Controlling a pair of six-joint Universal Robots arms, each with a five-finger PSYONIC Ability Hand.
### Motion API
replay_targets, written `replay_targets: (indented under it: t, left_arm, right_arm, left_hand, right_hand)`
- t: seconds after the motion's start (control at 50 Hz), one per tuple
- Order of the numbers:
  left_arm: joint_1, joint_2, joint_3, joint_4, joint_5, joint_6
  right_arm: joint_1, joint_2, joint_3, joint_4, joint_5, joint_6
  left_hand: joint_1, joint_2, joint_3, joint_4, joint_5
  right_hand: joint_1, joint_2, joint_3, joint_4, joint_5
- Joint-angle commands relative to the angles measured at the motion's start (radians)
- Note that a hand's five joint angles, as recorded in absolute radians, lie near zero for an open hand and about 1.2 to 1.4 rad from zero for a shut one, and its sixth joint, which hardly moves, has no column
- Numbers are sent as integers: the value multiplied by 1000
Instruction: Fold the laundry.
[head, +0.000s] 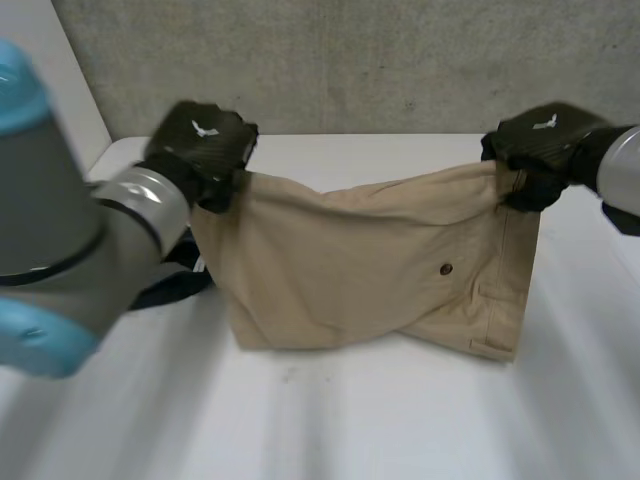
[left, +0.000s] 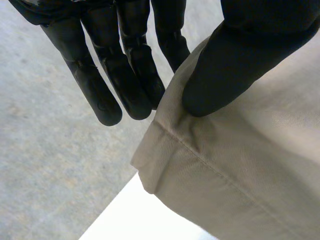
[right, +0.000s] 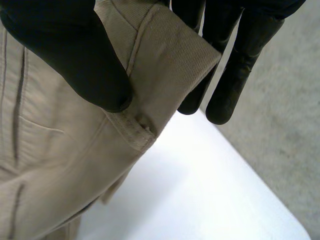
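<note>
- While its lower edge is above the white table (head: 330, 420), the tan garment (head: 370, 260) hangs stretched between my hands.
- My left hand (head: 200, 140) pinches one top corner between thumb and fingers, and my right hand (head: 540, 140) pinches the other.
- The fold seems underway; next, both hands should lay it down evenly.

Soft, even light, white table (head: 400, 420) rendered bright, pale streaks reflected on its near part; faint shadow cast beneath the tan shorts (head: 370, 260); concrete wall (head: 350, 60) left dimmer
</note>
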Motion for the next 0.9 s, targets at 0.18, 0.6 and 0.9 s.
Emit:
replay_targets:
  t: [0.18, 0.6, 0.9]
  left_arm:
    - [1, -210, 340, 725, -25, 277]
    - [-3, -53, -174, 750, -31, 146]
    - [-91, -111, -453, 432, -238, 149]
  right_arm:
    - [91, 205, -326, -725, 232, 151]
    - [92, 139, -40, -537, 231, 181]
    - [86, 216, 342, -492, 203, -61]
  left_hand:
    - [246, 198, 203, 197, 226]
    - [246, 198, 203, 197, 226]
    - [246, 198, 203, 197, 226]
  right_hand:
    - [448, 218, 215, 208, 231]
    - [448, 218, 215, 208, 231]
    - [448, 218, 215, 208, 231]
